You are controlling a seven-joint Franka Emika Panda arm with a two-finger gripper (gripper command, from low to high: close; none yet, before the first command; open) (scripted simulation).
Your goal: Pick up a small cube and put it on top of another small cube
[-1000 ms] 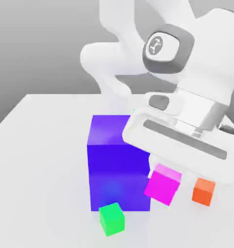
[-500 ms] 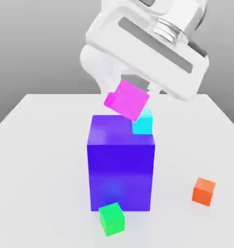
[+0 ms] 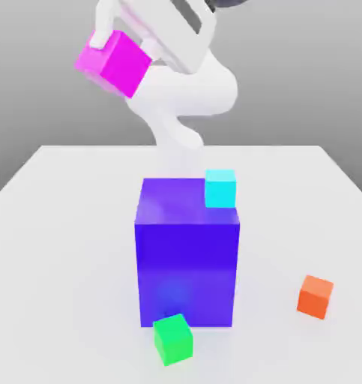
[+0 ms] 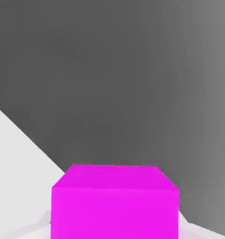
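I have the magenta cube (image 3: 114, 61) pinched between the fingers of the gripper (image 3: 122, 46), carried high above the table (image 3: 56, 225) toward the exterior view's left, tilted and well apart from everything below; in the hand view it sits close under the camera (image 4: 115, 203). Its target, the green cube (image 3: 173, 339), rests on the table just in front of the big blue-purple block (image 3: 186, 255), touching or nearly touching that block's front face, I can't tell which. As I judge it, the step in hand is the carry to the stack, and doing it well means I level the wrist so the magenta cube's underside comes flat, bring it directly over the green cube from above, and approach from the front side so the hand does not clip the tall block or the cyan cube (image 3: 220, 187) perched on its top edge. I would lower slowly, let the faces meet squarely with edges aligned, and only then part the fingers, since a small base forgives little offset. Count: 4 small cubes, namely 1 magenta, 1 green, 1 cyan and 1 orange cube (image 3: 315, 295) off on the exterior view's right, plus 1 big block and 1 arm
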